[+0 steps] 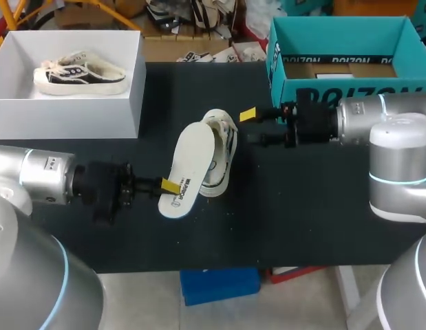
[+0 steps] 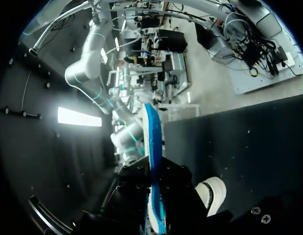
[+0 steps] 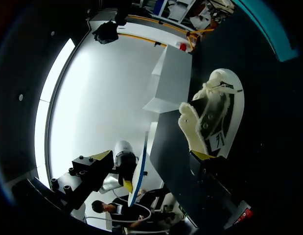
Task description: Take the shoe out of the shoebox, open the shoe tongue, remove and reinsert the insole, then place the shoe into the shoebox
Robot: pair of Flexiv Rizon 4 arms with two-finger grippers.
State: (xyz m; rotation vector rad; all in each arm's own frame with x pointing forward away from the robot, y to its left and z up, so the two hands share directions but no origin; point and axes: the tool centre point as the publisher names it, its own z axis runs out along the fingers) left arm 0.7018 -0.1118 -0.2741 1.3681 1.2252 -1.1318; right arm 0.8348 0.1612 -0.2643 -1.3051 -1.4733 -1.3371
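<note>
A cream shoe (image 1: 225,148) stands on its sole in the middle of the black table. Its white insole (image 1: 190,165) is outside the shoe and overlaps its left side. My left gripper (image 1: 168,185) is shut on the insole's heel end. In the left wrist view the insole (image 2: 152,142) stands edge-on between the fingers, with the shoe (image 2: 213,192) just beside it. My right gripper (image 1: 252,128) stands open immediately right of the shoe, holding nothing. From the right wrist the shoe (image 3: 215,115) lies just ahead of one finger. The white shoebox (image 1: 130,103) sits at the far left.
A second shoe (image 1: 78,72) lies inside the white shoebox. A teal open box (image 1: 336,86) stands at the far right, right behind my right arm. Bare black tabletop (image 1: 281,213) runs along the near edge.
</note>
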